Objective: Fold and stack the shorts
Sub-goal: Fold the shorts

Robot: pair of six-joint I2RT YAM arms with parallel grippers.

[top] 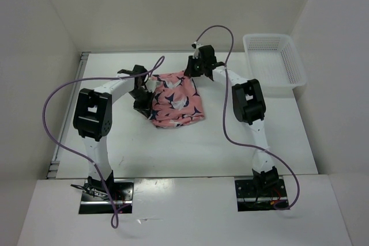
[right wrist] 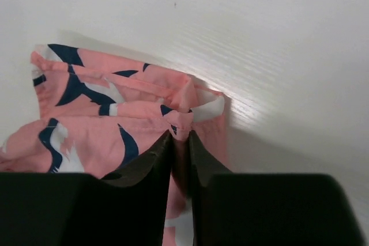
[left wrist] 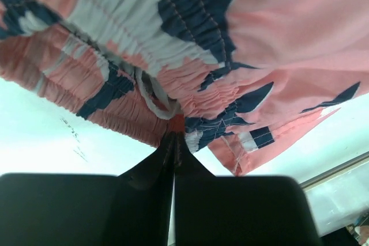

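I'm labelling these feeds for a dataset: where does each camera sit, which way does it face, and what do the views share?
Top external: above and behind the arms, looking down on the white table; both arms, the left gripper, the right gripper, the salmon-pink bird-print fabric shorts and a white plastic mesh basket show.
Left wrist: on the left arm, looking along its shut gripper at the gathered waistband.
Right wrist: on the right arm, looking down past its gripper at a pinched corner.
Shared: all three show the shorts.
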